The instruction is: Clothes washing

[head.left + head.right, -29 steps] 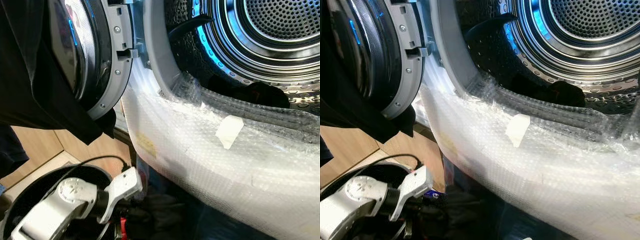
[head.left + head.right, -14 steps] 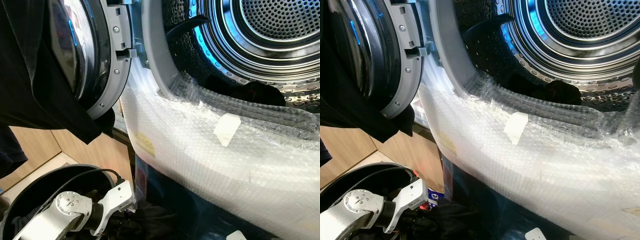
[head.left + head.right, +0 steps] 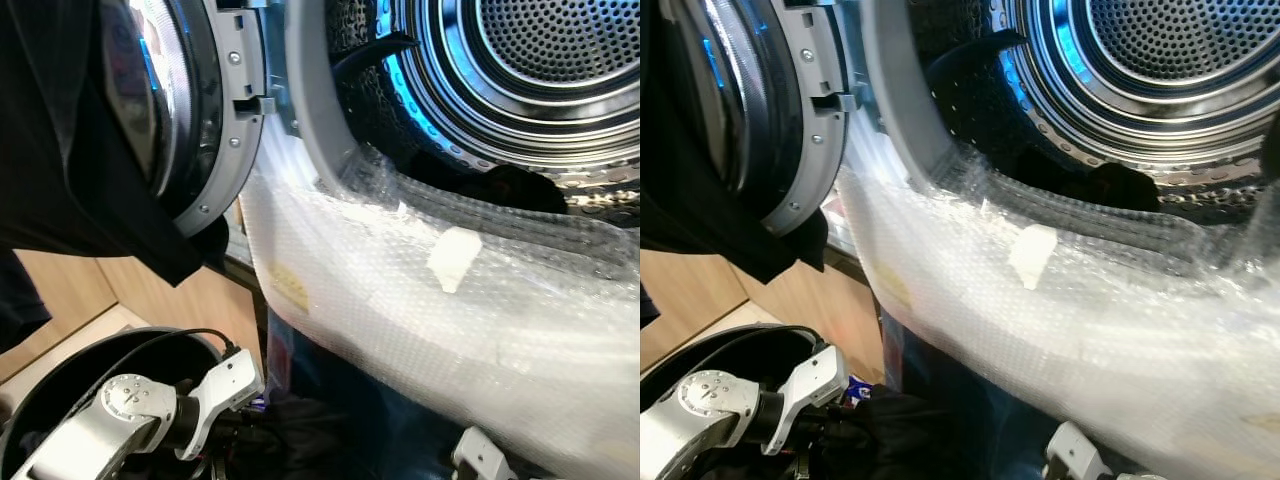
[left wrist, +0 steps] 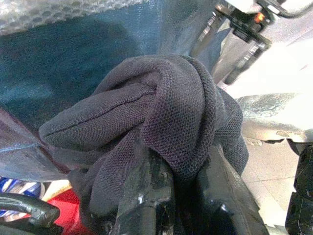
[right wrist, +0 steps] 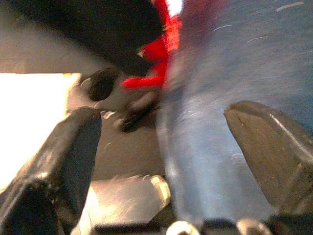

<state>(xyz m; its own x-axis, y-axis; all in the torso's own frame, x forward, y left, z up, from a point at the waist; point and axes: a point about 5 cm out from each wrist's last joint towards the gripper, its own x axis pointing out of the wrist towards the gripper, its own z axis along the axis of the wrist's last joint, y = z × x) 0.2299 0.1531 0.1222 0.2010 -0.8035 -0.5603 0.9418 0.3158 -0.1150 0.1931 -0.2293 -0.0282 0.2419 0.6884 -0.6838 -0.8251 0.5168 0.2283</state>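
Left gripper [image 4: 181,196] low beside basket [image 3: 60,375], two fingers [image 4: 146,196] clamped on one dark grey garment [image 4: 161,117]. Right gripper [image 5: 161,161] fingers spread, empty. Beyond: bubble wrap [image 3: 420,290], one open door [image 3: 190,110], drum [image 3: 540,60] holding one dark item [image 3: 515,185].

The open door [image 3: 195,110] stands left of the drum [image 3: 520,70]; a basket [image 3: 60,385] sits below the door.

A home laundry corner is showing here. A front-loading washing machine [image 3: 520,290], wrapped in bubble wrap, is standing at one o'clock with its door [image 3: 190,110] swinging open at eleven. Wood-look panelling [image 3: 70,300] is standing at eight o'clock.
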